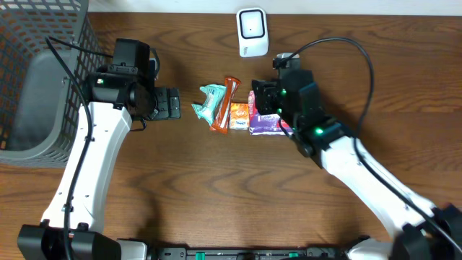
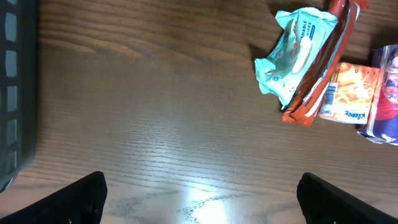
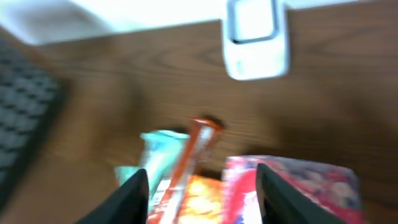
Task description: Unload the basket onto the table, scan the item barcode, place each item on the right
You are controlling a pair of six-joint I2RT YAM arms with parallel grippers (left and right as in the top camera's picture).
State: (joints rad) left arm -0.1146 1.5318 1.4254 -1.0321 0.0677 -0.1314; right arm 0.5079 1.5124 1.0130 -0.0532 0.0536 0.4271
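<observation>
The left gripper (image 1: 170, 103) is held wide open and empty, left of centre. The right gripper (image 3: 200, 186) is seen half open over the purple packet (image 1: 266, 124) at centre, below the scanner (image 1: 253, 32); contact cannot be told.

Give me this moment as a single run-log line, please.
left gripper: open, over bare table | right gripper: open, over snack packets | scanner: far edge, no item at it

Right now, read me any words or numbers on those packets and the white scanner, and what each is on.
"HABLE", a word's end: teal packet.
"Kleenex", probably: orange packet.
Barcode digits on the orange packet: too small.
Nothing legible, blurred or too small: purple packet, brown bar, white scanner.
</observation>
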